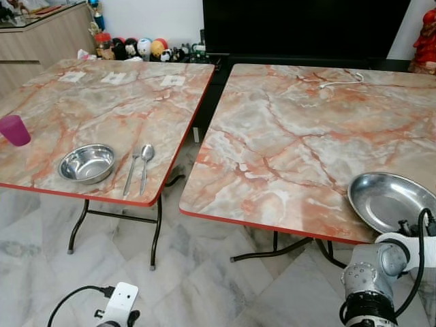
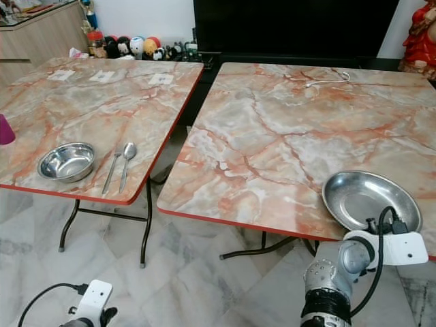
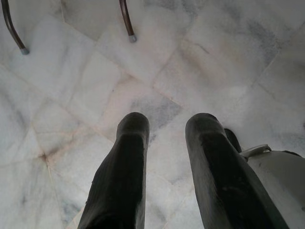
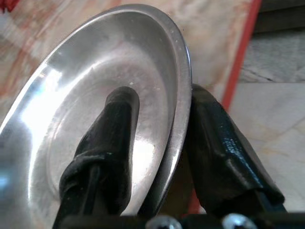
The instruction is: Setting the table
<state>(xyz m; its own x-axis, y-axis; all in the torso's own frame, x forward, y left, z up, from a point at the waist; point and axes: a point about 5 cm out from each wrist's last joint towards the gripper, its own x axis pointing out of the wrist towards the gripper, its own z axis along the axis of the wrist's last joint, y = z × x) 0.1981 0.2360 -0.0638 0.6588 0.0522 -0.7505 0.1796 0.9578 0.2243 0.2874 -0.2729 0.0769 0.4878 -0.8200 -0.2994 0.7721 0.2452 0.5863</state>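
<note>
At the far left edge of the left eye view a magenta cup (image 1: 14,130) stands on the left table (image 1: 82,109), a marble-patterned top with a red rim on dark folding legs. Right of the cup, near the table's front edge, sits a steel bowl (image 1: 86,163), upright. Just beside the bowl to the right lie a fork (image 1: 131,173) and a spoon (image 1: 145,165), side by side and parallel, their handles pointing toward the front edge. Three small white cards (image 1: 117,78) lie in a row along the table's far side.

At the bottom left of the frame the left arm hangs low over the marble floor (image 1: 204,286). In the left wrist view the left gripper (image 3: 167,126) points down at the floor tiles with its two fingers spread apart and nothing between them.

A narrow gap separates the two tables. The right table (image 1: 293,136) has the same marble top; a white cable (image 1: 343,81) lies near its far edge at the upper right.

At the lower right, a steel plate (image 1: 390,199) rests at the right table's front corner. In the right wrist view the right gripper (image 4: 159,102) is open astride the plate's rim, one finger inside the dish and the other under its outer edge.
</note>
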